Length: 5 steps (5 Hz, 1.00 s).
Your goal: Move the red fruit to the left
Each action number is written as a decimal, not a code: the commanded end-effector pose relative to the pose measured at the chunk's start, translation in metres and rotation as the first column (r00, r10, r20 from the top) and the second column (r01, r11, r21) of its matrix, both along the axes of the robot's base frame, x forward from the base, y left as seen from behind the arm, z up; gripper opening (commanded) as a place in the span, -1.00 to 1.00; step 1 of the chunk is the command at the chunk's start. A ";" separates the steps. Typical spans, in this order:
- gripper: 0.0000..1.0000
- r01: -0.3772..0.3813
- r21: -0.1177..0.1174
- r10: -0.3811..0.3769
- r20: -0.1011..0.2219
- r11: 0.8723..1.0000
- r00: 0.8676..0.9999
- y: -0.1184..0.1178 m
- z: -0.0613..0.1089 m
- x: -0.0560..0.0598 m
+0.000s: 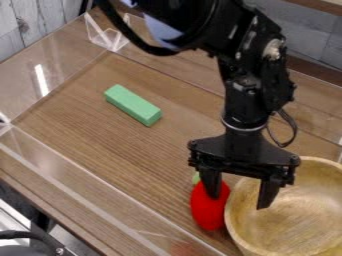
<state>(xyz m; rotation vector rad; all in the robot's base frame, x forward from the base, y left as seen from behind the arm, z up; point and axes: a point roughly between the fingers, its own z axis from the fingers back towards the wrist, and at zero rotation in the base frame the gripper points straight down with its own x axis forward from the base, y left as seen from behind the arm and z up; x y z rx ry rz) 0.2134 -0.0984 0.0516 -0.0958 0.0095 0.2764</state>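
Observation:
The red fruit (205,208), small and matte with a bit of light green at its top, lies on the wooden table near the front edge. My gripper (242,194) hangs straight down from the black arm, open, with its jaws wide apart. Its left finger (214,186) stands right at the fruit's top, partly covering it. Its right finger (273,188) is over the rim of the wooden bowl (291,222). The fruit lies mostly to the left of the gap between the fingers and is not gripped.
A flat green block (134,104) lies at the table's middle left. A clear plastic wall (54,150) runs around the table's left and front sides. The wooden bowl fills the front right corner, close beside the fruit.

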 end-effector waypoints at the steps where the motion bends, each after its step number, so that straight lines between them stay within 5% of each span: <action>1: 1.00 -0.041 -0.008 0.041 0.039 0.999 0.998 -0.007 0.003 0.007; 2: 1.00 -0.090 -0.002 0.090 0.034 0.996 0.995 -0.010 -0.005 0.009; 3: -1.00 -0.135 0.002 0.135 0.034 0.991 0.990 0.000 -0.008 0.010; 4: -1.00 -0.167 0.002 0.166 0.034 0.986 0.985 0.008 -0.008 0.011; 5: 1.00 -0.206 0.006 0.205 0.029 0.979 0.978 0.002 -0.005 0.017</action>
